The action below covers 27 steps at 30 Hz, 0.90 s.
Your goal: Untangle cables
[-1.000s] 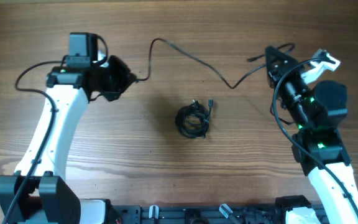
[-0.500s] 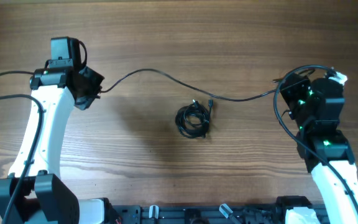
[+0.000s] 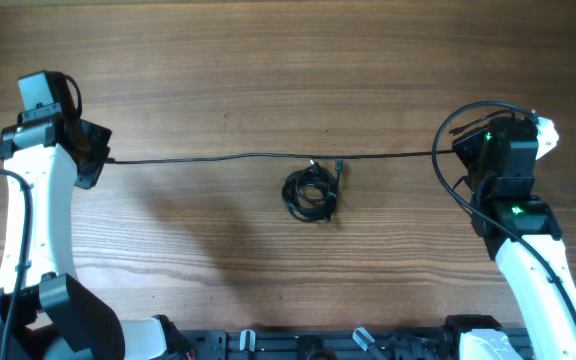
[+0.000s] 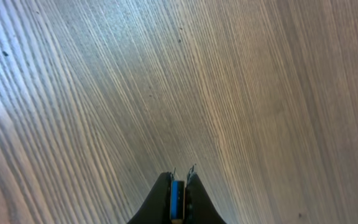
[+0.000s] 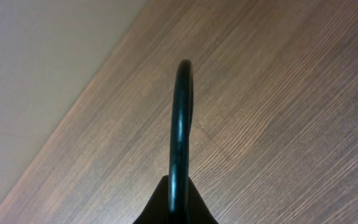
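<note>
Left gripper [image 3: 101, 160] and right gripper [image 3: 460, 152], both clamped on one cable [image 3: 218, 157], have pulled it taut

**One cable across, the knot on the near side**

A single cable [image 3: 228, 157] runs from side to side over the middle of the tabletop [image 3: 268, 60]. Its left end sits between the left fingers [image 3: 96, 160] at the far left, its right end hangs free past the right fingers [image 3: 460, 152] at the far right. The knot of cables [image 3: 311, 193] lies near the centre, just beside that line, on the side nearer the arms' bases
</note>
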Each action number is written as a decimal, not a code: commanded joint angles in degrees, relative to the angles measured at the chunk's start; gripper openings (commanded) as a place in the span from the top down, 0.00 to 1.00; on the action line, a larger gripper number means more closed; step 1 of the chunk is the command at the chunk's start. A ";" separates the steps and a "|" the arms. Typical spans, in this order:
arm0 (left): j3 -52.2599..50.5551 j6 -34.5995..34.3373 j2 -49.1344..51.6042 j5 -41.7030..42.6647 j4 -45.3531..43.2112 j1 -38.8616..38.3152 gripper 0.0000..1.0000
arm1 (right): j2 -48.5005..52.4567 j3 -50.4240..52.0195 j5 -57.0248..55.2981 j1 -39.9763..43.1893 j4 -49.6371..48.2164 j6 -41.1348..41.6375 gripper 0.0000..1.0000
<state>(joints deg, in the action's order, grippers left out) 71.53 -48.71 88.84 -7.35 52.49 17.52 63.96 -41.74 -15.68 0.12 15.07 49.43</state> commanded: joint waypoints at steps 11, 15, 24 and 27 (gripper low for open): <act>0.59 0.26 -0.96 9.79 -4.48 2.19 0.96 | 0.35 -0.37 2.21 2.21 -3.91 -5.75 0.95; 0.59 0.26 -0.96 14.10 -13.77 1.27 0.96 | 0.44 -0.37 3.08 2.21 -8.59 -4.26 0.96; 0.59 0.42 -0.94 12.81 -8.83 1.22 0.00 | 8.57 -0.37 -1.88 2.21 -4.70 -5.99 0.50; 0.59 0.55 -0.94 12.83 -7.93 1.22 0.00 | 7.98 -0.50 -2.29 2.21 -4.90 -8.87 0.07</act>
<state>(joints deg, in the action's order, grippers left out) 71.55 -48.71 88.79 5.89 43.94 18.50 72.23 -41.74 -16.27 2.09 10.31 43.48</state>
